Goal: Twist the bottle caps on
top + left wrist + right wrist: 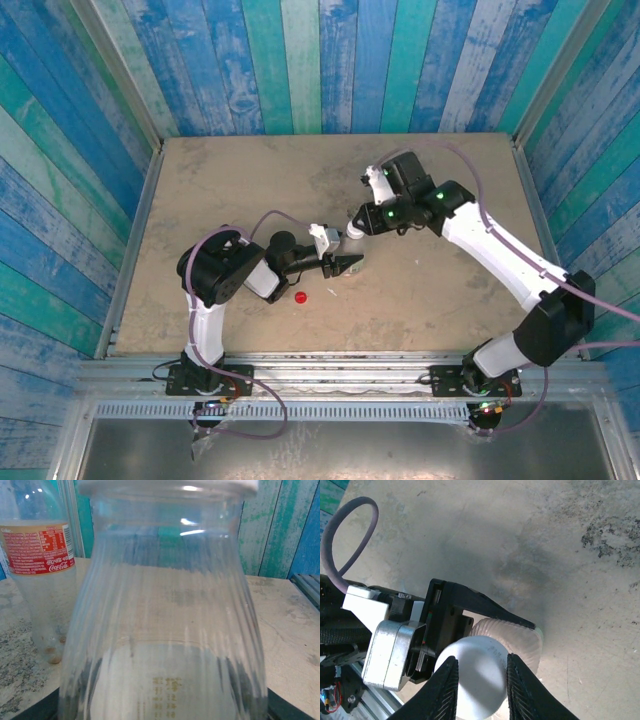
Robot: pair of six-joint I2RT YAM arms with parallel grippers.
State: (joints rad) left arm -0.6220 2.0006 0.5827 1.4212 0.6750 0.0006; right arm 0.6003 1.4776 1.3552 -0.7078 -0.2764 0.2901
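The white cap sits on the neck of the clear bottle. The right claw reaches it from above with its fingers part shut over the top, their gap narrower than the cap, so it is not pinching the cap by its sides. The step in hand is, in my judgement, the screwing of this first cap. How far the cap is turned down on the thread I cannot tell, because the neck is hidden under it. The bottle appears upright near the middle of the bench. The left claw is closed on its body from the side, below the shoulder; whether the bottom rests on the bench is not clear. The next move probably calls for a grip on the cap's sides and then a turn of the right wrist in the tightening direction with a light push down, while the left claw stops the bottle from turning with it. After that the claw would have to let go, turn back and take the cap again, until it goes no further. The red cap lies loose on the bench, near the left arm and well apart from both claws. The Coke bottle stands upright behind the clear one, apart from it. Its top is out of the picture, but I think the red cap belongs there and that step is not yet begun.
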